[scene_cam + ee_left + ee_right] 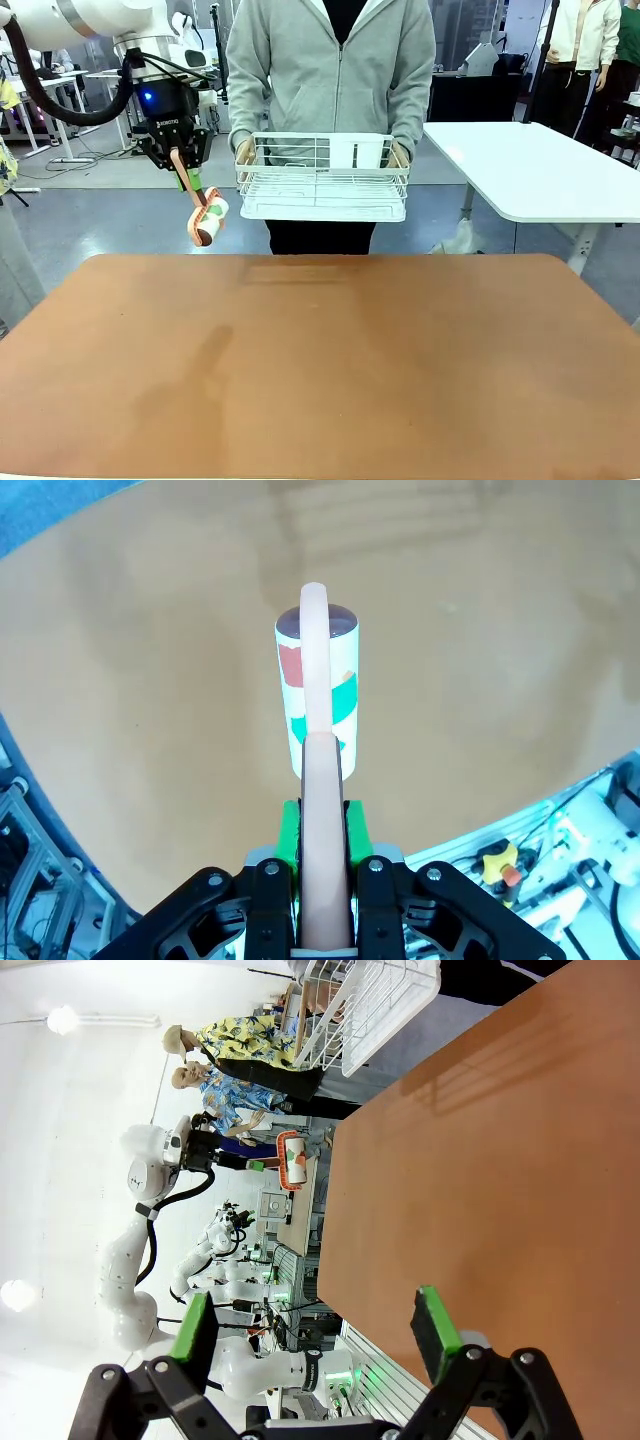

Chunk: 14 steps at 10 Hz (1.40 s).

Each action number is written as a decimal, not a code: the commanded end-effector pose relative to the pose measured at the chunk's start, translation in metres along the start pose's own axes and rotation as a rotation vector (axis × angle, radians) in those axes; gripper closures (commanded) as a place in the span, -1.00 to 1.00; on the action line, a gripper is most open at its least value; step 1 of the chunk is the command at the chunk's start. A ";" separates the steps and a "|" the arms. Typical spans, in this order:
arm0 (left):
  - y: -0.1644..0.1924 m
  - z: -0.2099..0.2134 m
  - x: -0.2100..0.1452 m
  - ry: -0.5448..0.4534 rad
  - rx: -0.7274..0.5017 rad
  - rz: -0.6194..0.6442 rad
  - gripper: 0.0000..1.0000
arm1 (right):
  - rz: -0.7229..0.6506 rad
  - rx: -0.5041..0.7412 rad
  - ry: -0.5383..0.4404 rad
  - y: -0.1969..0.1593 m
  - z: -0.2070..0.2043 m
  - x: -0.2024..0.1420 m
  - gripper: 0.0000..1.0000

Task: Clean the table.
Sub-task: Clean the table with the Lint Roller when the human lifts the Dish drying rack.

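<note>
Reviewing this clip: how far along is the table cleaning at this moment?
Done: the white wire rack is off the reddish-brown table, in the person's hands. In hand: the left gripper is shut on the pink-handled lint roller, raised over the table's far left edge. Left: rolling the tabletop. The right gripper is open.

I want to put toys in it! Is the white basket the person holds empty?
No, not quite empty. Through the white basket's wires in the front view a white holder stands inside; the person's hands hold its ends.
</note>
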<state>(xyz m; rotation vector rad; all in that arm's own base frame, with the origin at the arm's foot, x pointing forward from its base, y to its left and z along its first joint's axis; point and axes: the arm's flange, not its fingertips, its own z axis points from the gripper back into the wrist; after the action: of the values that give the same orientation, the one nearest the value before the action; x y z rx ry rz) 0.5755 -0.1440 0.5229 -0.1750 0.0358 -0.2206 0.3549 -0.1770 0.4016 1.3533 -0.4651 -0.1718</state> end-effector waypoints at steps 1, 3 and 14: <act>-0.002 0.015 -0.013 -0.034 0.019 0.006 0.59 | 0.006 0.015 -0.009 0.003 -0.001 0.000 -1.00; 0.023 0.041 -0.037 -0.098 0.082 0.033 0.59 | 0.006 0.015 -0.009 0.003 -0.001 0.000 -1.00; 0.226 0.145 -0.147 -0.186 0.163 0.070 0.59 | 0.006 0.015 -0.009 0.003 -0.001 0.000 -1.00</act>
<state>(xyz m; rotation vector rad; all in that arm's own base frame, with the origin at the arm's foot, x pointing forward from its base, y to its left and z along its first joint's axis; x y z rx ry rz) 0.4953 0.1232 0.6218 -0.0387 -0.1484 -0.1427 0.3546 -0.1771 0.4018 1.3548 -0.4651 -0.1714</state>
